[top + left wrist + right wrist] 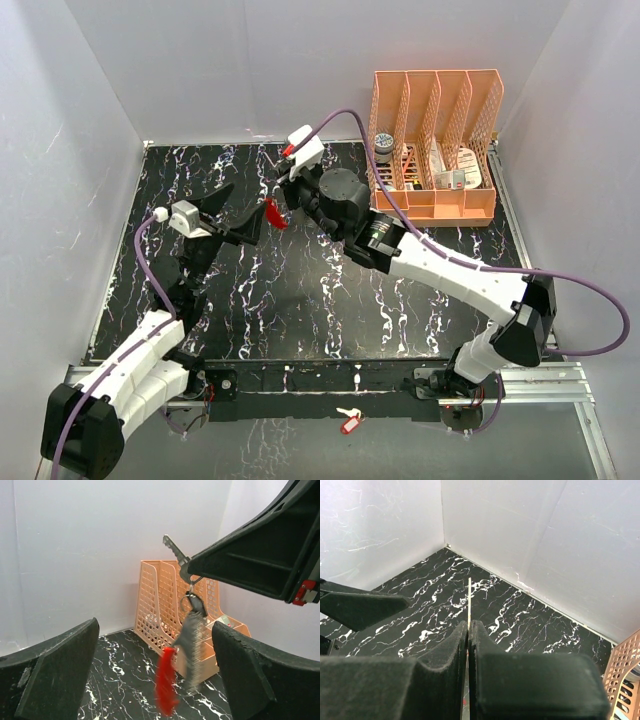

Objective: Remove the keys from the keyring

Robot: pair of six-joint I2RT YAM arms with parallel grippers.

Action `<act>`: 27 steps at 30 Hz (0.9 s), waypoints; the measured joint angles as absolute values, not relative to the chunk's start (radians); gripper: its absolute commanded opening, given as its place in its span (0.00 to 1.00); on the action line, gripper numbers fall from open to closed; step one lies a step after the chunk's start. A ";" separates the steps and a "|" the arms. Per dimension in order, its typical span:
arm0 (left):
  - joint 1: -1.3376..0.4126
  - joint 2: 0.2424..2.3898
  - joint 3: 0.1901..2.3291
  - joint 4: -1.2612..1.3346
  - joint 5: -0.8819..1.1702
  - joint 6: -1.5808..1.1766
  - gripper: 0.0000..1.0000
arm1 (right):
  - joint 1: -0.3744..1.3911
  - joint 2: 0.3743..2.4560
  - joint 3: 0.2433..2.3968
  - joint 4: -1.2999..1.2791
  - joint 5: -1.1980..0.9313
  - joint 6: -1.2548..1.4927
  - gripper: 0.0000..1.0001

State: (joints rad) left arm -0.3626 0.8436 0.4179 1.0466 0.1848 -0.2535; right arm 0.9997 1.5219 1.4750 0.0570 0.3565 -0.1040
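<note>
**Keys hang in mid-air between the two grippers**

The bunch hangs above the far middle of the black marbled table (300, 300), well away from its edges. Open tabletop shows on the near side and out to the left as far as the white walls (90, 150). The right gripper (469, 624) is clamped tight on a single key (174, 546), whose toothed blade sticks out up and to the left past the fingers. Below it, the keyring (275, 213) with its red crescent and the rest of the keys (191, 635) hang free in the air. The left gripper (155, 623) is spread wide and holds nothing. In its own camera its two fingers stand to either side of the hanging bunch, apart from it.

The hanging keys are blurred in the left wrist view, so they cannot be counted, but the loop itself can be made out. From the right wrist, the single key shows only as a thin pale edge between the pads. From above, the right gripper covers nearly all of the bunch except the red crescent.

A peach file rack (435, 150) stands in the far right corner against the wall, close behind the right wrist. It has a small round container (385, 143) and some packets (455, 177) in its slots. A lone key with a red tag (348, 420) lies on the near rail between the arm bases.
</note>
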 measured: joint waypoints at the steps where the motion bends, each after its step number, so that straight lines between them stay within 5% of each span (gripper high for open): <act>1: -0.363 0.844 0.418 1.047 0.188 -0.249 0.90 | 1.000 1.518 1.475 0.057 0.356 -0.104 0.00; 9: -0.363 0.889 0.442 1.058 0.212 -0.234 0.60 | 1.001 1.489 1.456 0.062 0.350 -0.102 0.00; 27: -0.363 0.972 0.517 1.114 0.333 -0.247 0.57 | 1.008 1.462 1.441 0.065 0.338 -0.097 0.00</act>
State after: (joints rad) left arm -0.3626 0.9718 0.5171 1.1145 0.3328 -0.2466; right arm 1.0080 1.4624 1.4414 0.0647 0.3378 -0.0975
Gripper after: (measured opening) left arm 0.570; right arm 0.010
